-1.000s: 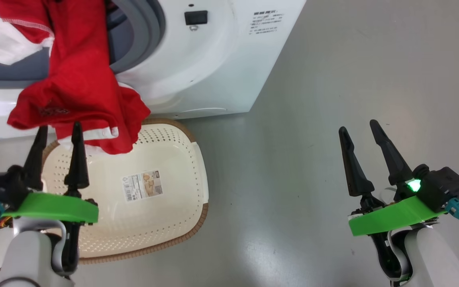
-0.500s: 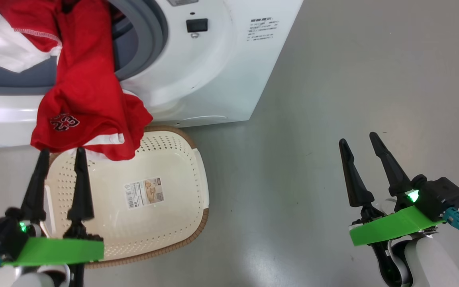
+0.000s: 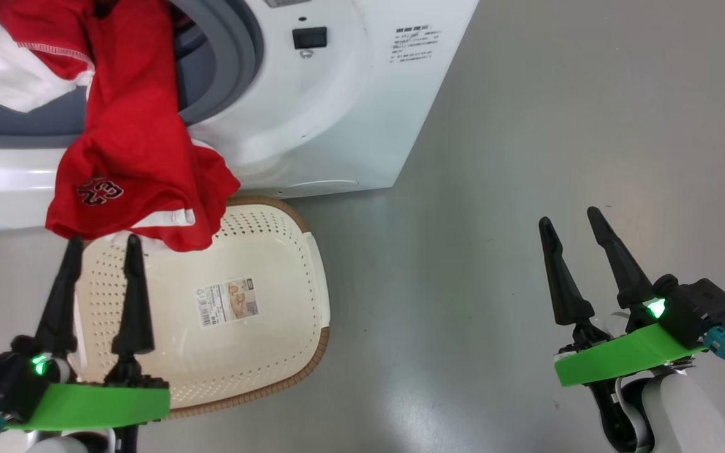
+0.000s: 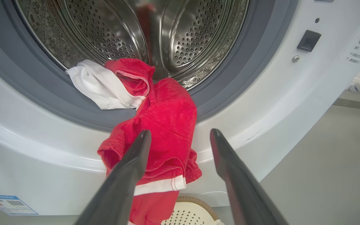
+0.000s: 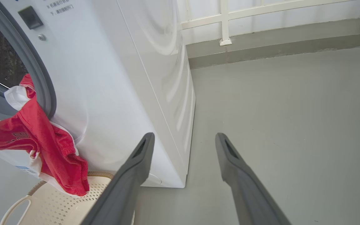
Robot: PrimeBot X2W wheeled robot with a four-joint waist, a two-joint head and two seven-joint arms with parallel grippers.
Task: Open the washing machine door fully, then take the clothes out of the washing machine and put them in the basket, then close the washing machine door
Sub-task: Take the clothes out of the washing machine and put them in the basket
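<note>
Left gripper (image 3: pixel 103 240): we find it at eight o'clock in the head view, fingers pointing to twelve. The jaws are spread wide and hold nothing. Its tips sit just under the hem of the clothes (image 3: pixel 129 145), above the basket (image 3: pixel 299 251). We cannot tell whether they touch the hem.
Clothes: at eleven o'clock we see a red garment with a white stripe near its hem and a dark print. It spills out of the washing machine (image 3: pixel 350 113) and down its white front, and its lower edge hangs over the basket's twelve o'clock rim. In the left wrist view a white piece (image 4: pixel 100 84) lies on the grey gasket (image 4: pixel 230 72), at the garment's ten o'clock.
Basket: we see it on the floor (image 3: pixel 526 126) at seven o'clock, right at the machine's foot. It is cream and perforated with a brown rim, and a paper label (image 3: pixel 226 302) is on its bottom.
Washing machine: at twelve o'clock, its round opening uncovered. Our left wrist view looks into the steel drum (image 4: pixel 183 37). A black latch socket (image 3: pixel 309 38) sits at the opening's three o'clock.
Floor: grey and glossy, from one to five o'clock.
Right gripper (image 3: pixel 569 217): at four o'clock, well apart from machine and basket. The fingers point toward twelve, parted wide, and we see only floor between them.
</note>
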